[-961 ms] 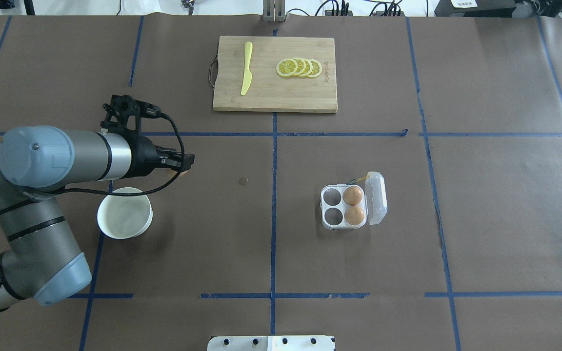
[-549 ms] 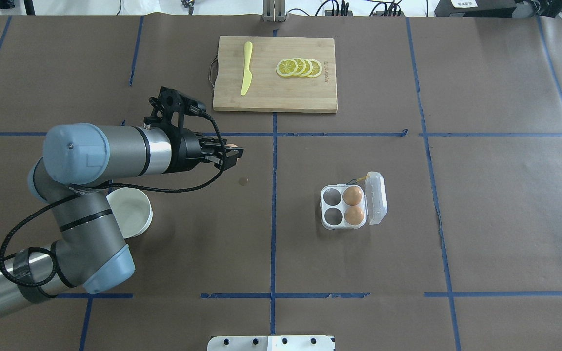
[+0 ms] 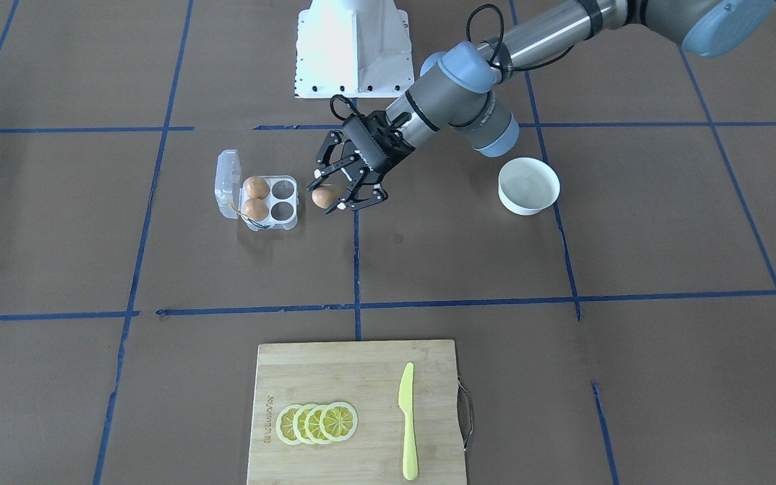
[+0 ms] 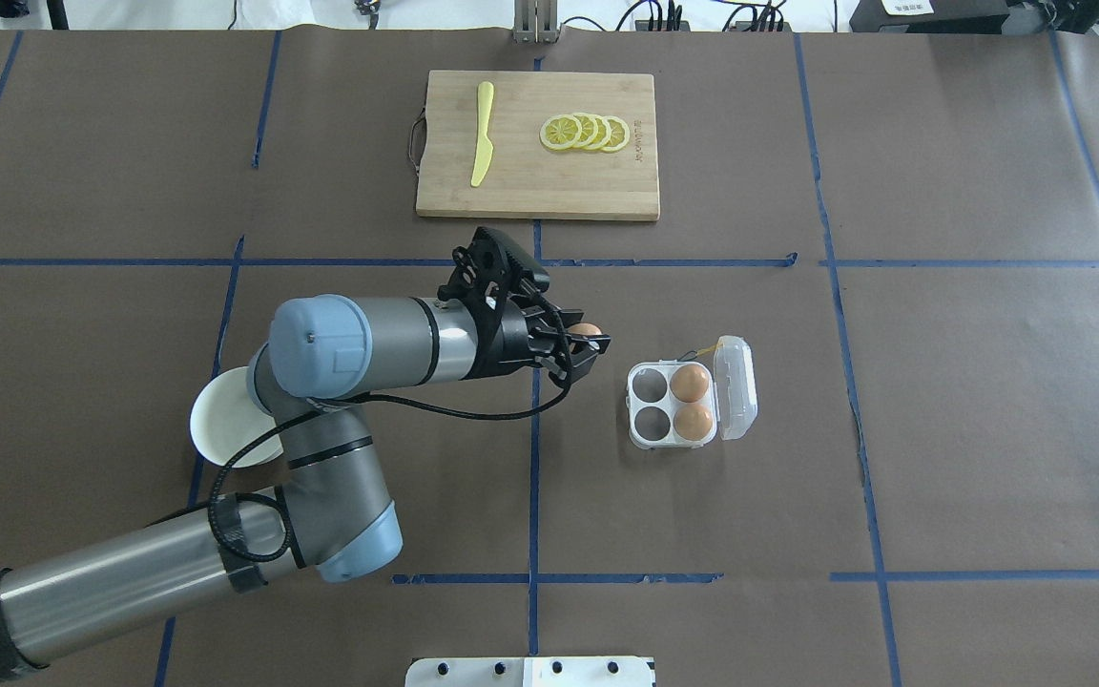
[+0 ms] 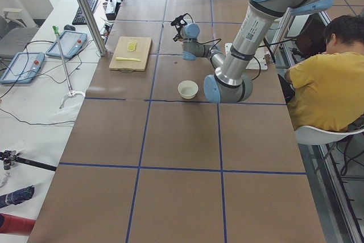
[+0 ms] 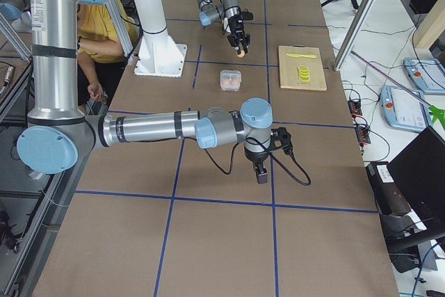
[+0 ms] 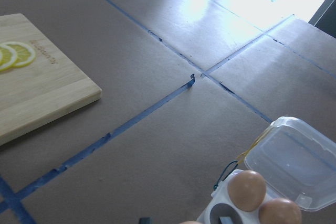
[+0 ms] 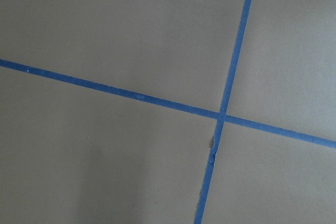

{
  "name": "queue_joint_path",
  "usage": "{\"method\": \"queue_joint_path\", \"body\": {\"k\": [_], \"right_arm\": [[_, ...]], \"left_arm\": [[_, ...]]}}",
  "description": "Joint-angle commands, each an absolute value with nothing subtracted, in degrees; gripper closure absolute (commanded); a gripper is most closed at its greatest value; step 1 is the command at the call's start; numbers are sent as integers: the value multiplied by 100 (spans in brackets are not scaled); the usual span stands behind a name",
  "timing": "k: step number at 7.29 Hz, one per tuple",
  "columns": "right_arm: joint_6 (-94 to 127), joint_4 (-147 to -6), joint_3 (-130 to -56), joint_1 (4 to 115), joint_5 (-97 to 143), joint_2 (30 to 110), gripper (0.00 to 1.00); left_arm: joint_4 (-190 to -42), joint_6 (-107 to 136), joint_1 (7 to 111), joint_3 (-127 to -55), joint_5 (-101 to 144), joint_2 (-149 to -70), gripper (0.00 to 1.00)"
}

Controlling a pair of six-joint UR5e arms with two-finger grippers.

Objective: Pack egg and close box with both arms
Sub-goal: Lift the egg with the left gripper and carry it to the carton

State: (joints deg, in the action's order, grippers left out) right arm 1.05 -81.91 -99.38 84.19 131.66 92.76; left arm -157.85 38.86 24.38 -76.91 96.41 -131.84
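My left gripper [image 4: 593,343] is shut on a brown egg [image 4: 588,331] and holds it above the table, just left of the box [image 4: 650,403]. In the front-facing view the held egg [image 3: 325,197] hangs between the fingers of the gripper [image 3: 335,197], right of the box [image 3: 285,200]. The clear box is open, with its lid [image 4: 736,386] folded to its far side. Two eggs [image 4: 690,383] [image 4: 694,422] fill the cells by the lid; the two cells nearer the gripper are empty. My right gripper [image 6: 261,173] shows only in the right side view, low over bare table; it is empty, but I cannot tell whether it is open.
A white bowl [image 3: 529,185] stands behind the left arm's elbow. A wooden cutting board [image 4: 538,181] at the far side holds a yellow knife [image 4: 482,134] and lemon slices [image 4: 586,132]. The white pedestal [image 3: 353,47] is at the robot's side. A seated person [image 5: 324,89] is beside the table.
My left arm has swung to the right, from beside the white bowl to just short of the box, with the egg still in its grip. The box has not moved.
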Motion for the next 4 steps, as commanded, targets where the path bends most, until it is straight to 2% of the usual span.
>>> {"method": "queue_joint_path", "body": {"k": [1, 4], "right_arm": [[105, -8183, -9923, 8420, 13166, 9281, 0], [105, -8183, -9923, 8420, 13166, 9281, 0]], "left_arm": [[-15970, 3885, 1918, -7147, 9168, -13805, 100], [-15961, 3885, 1863, -6944, 9158, -13939, 98]]}}
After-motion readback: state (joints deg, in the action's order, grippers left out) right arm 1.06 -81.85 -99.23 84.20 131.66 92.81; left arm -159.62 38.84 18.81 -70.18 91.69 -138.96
